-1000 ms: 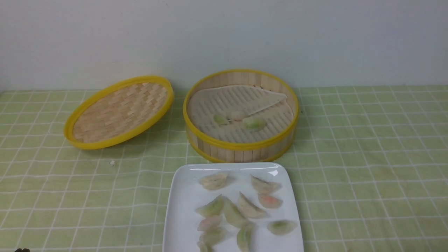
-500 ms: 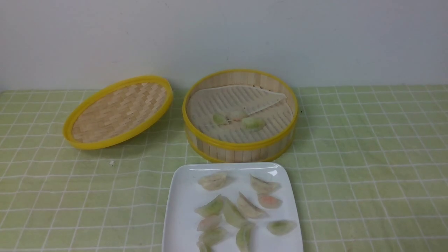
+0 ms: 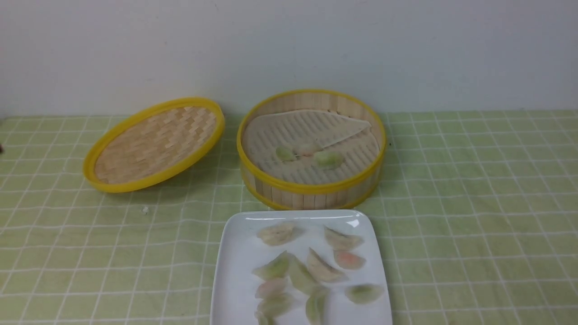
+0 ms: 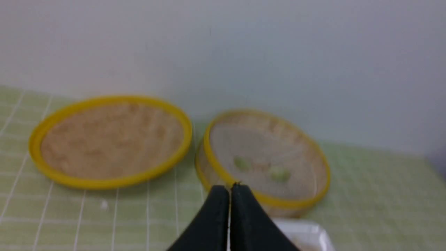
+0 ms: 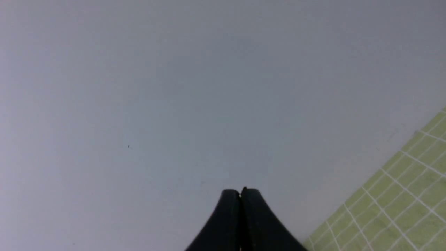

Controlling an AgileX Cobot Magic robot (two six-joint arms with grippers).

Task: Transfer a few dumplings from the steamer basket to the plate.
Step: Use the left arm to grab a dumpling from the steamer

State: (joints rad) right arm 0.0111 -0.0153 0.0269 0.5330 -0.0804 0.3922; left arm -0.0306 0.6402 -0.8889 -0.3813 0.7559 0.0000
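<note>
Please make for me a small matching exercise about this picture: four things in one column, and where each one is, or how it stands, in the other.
Things
1. Woven lid
2. Steamer basket
3. White plate
4. Left claw

Places and states
A. Nearest the robot, with most of the dumplings on it
B. Shut, with nothing held
C. Tilted, one side raised off the cloth
D. Just beyond the plate, three dumplings on its liner

Right pairs: 1-C, 2-D, 3-A, 4-B
</note>
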